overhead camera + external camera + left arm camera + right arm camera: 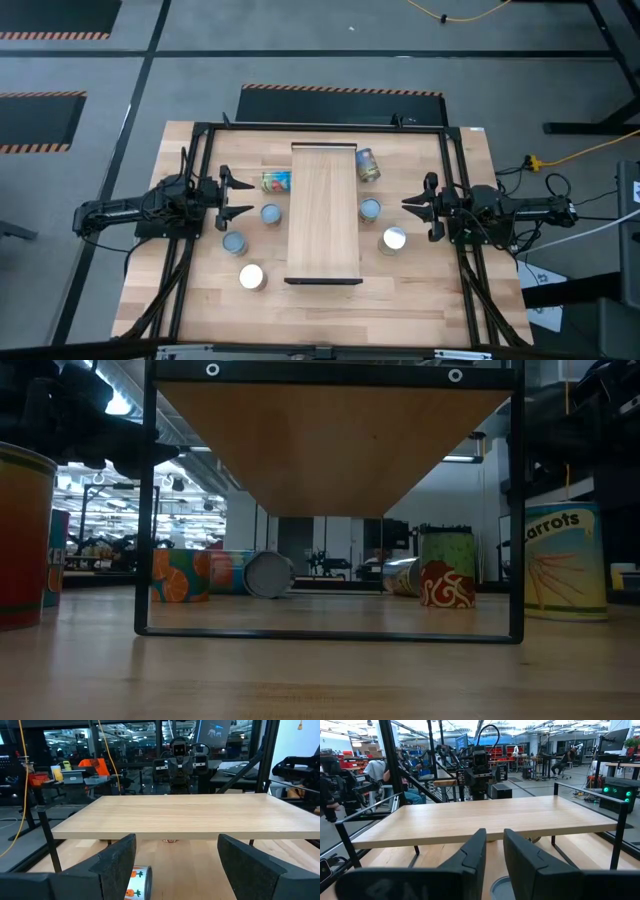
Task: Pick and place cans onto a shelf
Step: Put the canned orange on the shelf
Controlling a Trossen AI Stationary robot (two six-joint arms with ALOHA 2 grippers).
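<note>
Pale-wood shelf [323,212] mid-table, bare; cans [269,214] all on the tabletop either side, two tipped over. Left gripper [238,197] spread wide, right gripper [419,206] nearly pressed together, both empty. Risk: tipped can [276,181] rolling away under a skewed pinch.

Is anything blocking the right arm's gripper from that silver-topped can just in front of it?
Nothing visible. The right gripper hovers beside the shelf, and the nearest can stands between them with only bare table in the gap.
</note>
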